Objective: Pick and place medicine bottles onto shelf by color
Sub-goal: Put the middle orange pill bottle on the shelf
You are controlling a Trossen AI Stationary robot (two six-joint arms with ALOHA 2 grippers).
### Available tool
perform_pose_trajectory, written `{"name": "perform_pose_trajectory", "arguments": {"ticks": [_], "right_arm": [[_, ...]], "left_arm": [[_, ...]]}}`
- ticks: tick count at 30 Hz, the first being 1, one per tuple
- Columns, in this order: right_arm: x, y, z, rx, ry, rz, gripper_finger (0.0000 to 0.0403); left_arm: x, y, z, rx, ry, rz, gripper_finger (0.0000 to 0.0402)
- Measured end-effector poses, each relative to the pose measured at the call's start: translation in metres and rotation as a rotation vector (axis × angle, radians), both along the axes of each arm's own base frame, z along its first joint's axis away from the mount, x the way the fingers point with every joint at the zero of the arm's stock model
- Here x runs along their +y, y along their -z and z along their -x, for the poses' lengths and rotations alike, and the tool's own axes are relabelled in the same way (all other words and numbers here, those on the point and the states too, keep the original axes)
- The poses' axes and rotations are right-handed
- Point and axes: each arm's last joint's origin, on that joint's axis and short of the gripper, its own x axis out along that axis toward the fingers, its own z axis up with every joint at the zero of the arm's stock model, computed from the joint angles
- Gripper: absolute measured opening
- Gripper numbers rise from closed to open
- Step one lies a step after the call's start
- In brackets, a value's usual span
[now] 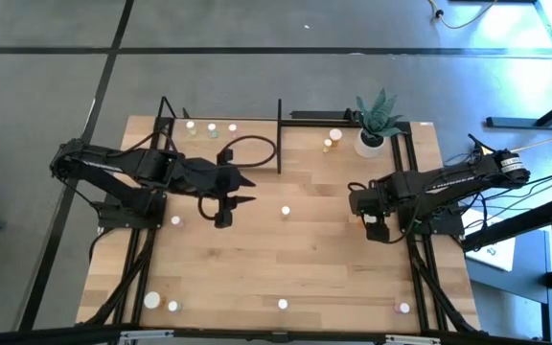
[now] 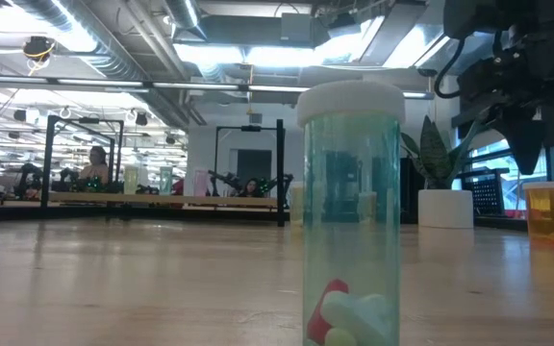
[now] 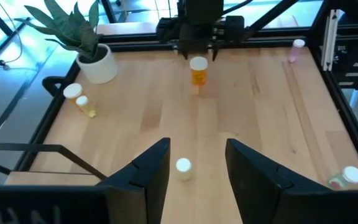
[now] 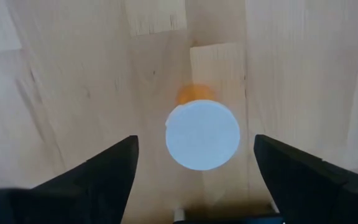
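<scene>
Fingers of the right gripper (image 4: 194,171) stand wide apart over an orange bottle (image 4: 202,134), ready to grab it; left gripper's (image 3: 194,165) fingers are apart too.

In the low view the green bottle (image 2: 350,211) just before the lens is cut off at its base by the picture's lower edge, and the table (image 2: 113,279) behind it shows through. The right gripper (image 2: 527,86) runs off the top and right edges there. Beside the plant (image 1: 377,120), two bottles (image 1: 331,140) are too small to tell apart in colour; possibly orange. From the right wrist, the orange bottle (image 4: 202,134) shows mostly its cap, its body largely hidden beneath.
</scene>
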Motion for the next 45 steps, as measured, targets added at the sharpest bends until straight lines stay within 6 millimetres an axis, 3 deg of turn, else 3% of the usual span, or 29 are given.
{"name": "perform_pose_trajectory", "arguments": {"ticks": [14,39,45], "right_arm": [[0.0,0.001,-0.002,0.0,-0.026,0.004,0.0321],[0.002,0.035,-0.021,0.182,-0.055,0.053,0.0321],[0.003,0.04,-0.025,0.184,-0.053,0.053,0.0291]], "left_arm": [[0.0,0.0,0.0,0.001,0.0,0.0,0.0148],[0.0,0.0,0.0,0.001,0.0,0.0,0.0148],[0.0,0.0,0.0,0.001,0.001,0.0,0.0148]]}}
